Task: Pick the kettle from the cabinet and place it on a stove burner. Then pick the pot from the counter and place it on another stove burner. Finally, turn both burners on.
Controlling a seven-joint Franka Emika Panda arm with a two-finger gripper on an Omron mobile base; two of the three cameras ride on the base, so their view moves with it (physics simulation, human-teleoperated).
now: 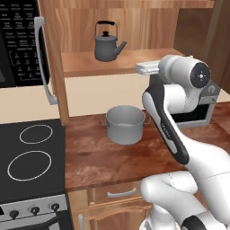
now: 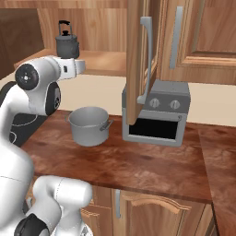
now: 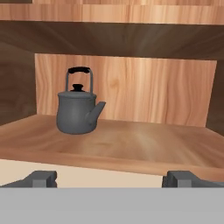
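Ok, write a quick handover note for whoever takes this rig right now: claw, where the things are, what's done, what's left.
Claw: open, holding nothing, facing the kettle from in front of the shelf, not yet touching it.
Kettle: upright on the cabinet shelf, spout toward the right in the hand view.
Pot: on the counter, right of the cooktop.
Burners: bare.
Done: nothing placed so far.
Left: grab kettle, set it on a burner; move pot to another burner; turn both on.
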